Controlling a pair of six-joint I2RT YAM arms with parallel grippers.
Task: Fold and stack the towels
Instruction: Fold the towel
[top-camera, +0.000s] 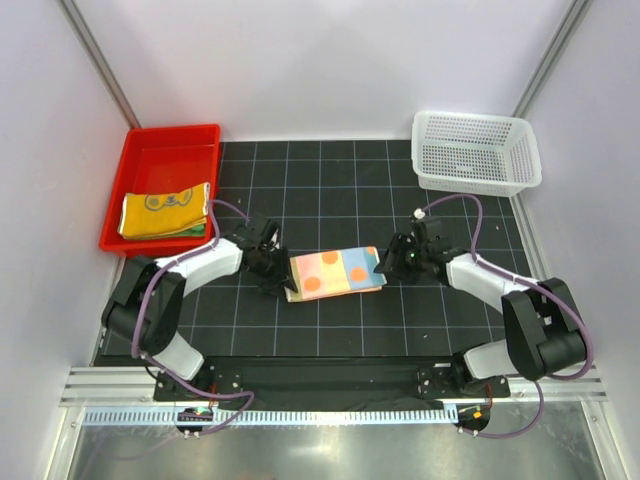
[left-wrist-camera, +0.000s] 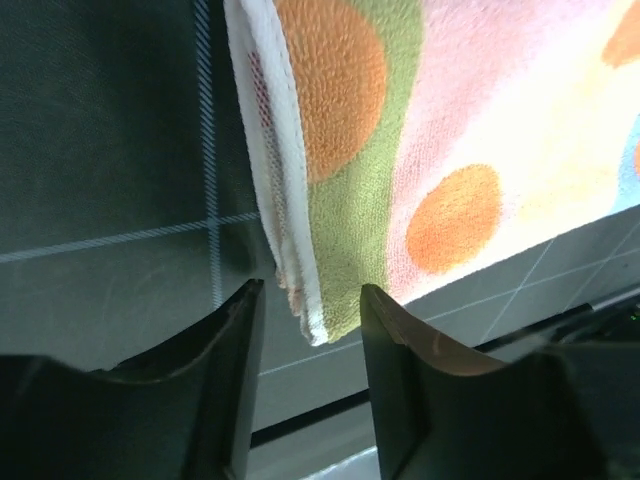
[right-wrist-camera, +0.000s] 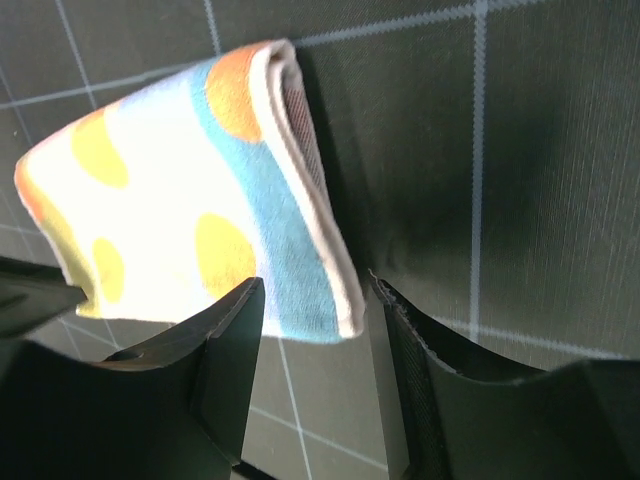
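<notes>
Polka-dot towel (top-camera: 335, 272) lies folded into a thick flat rectangle on the black gridded counter (top-camera: 330, 180), mid-mat, between the two arms. Left end effector (top-camera: 272, 265) sits low at the towel's left short end. In the left wrist view its fingers (left-wrist-camera: 225, 380) are parted at a medium gap and straddle the layered corner, where the white hem and a green band with an orange dot show; the cloth is not pinched. Right end effector (top-camera: 392, 262) is at the towel's right short end. In the right wrist view its fingers (right-wrist-camera: 215, 370) are also parted at a medium gap, with the blue-banded corner and pale hem lying in the gap; no squeeze is visible. The towel rests flat on the counter at both ends. Red plastic tray (top-camera: 150, 160) is at the far left corner. It holds the folded yellow-orange towel (top-camera: 165, 210) with grey lettering, toward the tray's near side, and that towel lies on top of the green towel (top-camera: 198, 229), of which only a thin edge shows. White mesh basket (top-camera: 475, 150) stands at the far right corner, well apart from the towels.
</notes>
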